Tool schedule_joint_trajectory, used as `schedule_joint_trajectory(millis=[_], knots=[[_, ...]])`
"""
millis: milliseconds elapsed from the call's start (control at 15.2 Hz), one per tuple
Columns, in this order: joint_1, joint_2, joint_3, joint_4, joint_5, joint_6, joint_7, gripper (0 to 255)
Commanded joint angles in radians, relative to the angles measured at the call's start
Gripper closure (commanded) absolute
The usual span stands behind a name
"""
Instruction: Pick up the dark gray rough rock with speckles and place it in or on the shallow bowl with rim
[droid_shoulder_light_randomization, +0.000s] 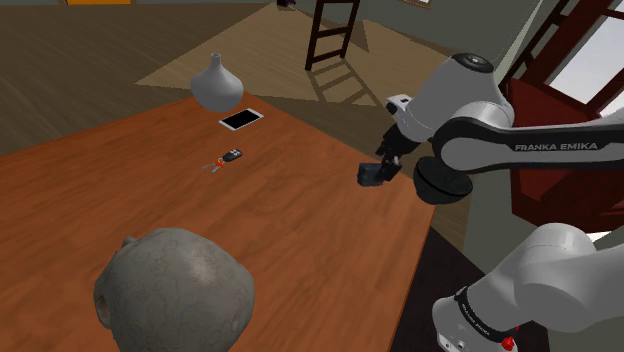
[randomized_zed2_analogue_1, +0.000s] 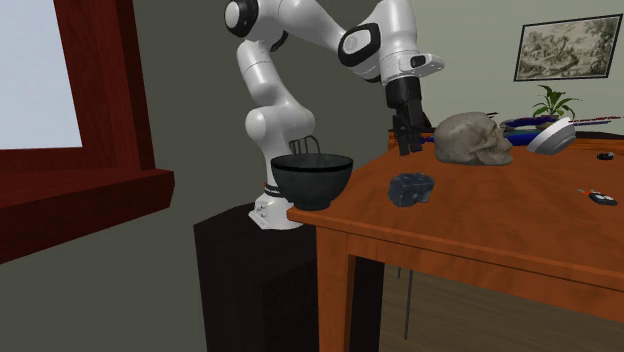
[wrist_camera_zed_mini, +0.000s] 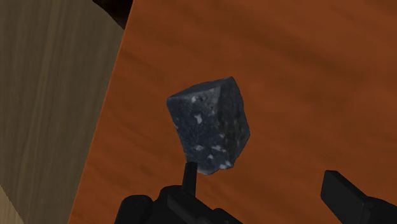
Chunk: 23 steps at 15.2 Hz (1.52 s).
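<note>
The dark gray speckled rock (wrist_camera_zed_mini: 208, 124) lies on the wooden table (randomized_zed2_analogue_1: 500, 225) near its edge, also seen as the rock (randomized_zed2_analogue_1: 412, 188) and the rock (droid_shoulder_light_randomization: 371, 174). My gripper (randomized_zed2_analogue_1: 405, 146) hangs a little above it, apart from it, with the fingers open; in the wrist view the rock sits ahead of the gripper (wrist_camera_zed_mini: 261, 200), closer to one finger than the other. The gripper (droid_shoulder_light_randomization: 386, 157) hovers over the table's edge in the shoulder view. A dark bowl with a rim (randomized_zed2_analogue_1: 312, 180) stands on the table corner, toward the second exterior view's left of the rock.
A grey skull (droid_shoulder_light_randomization: 175, 290) stands on the table, seen beyond the rock as the skull (randomized_zed2_analogue_1: 472, 138). A white vase (droid_shoulder_light_randomization: 216, 84), a phone (droid_shoulder_light_randomization: 241, 118) and a key fob (droid_shoulder_light_randomization: 229, 157) lie farther off. The table edge and floor drop off close beside the rock.
</note>
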Motion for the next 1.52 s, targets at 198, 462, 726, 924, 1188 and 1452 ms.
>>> schedule_joint_trajectory(millis=[198,462,726,924,1188,1452], knots=[[-0.009,0.053,0.001,-0.023,-0.013,0.077,0.008,0],[-0.009,0.053,0.001,-0.023,-0.013,0.077,0.008,0],[-0.009,0.053,0.001,-0.022,-0.013,0.077,0.008,255],[-0.009,0.053,0.001,-0.022,-0.013,0.077,0.008,255],[-0.009,0.053,0.001,-0.022,-0.013,0.077,0.008,255],[0.022,0.130,-0.078,0.083,0.042,-0.044,-0.129,0]])
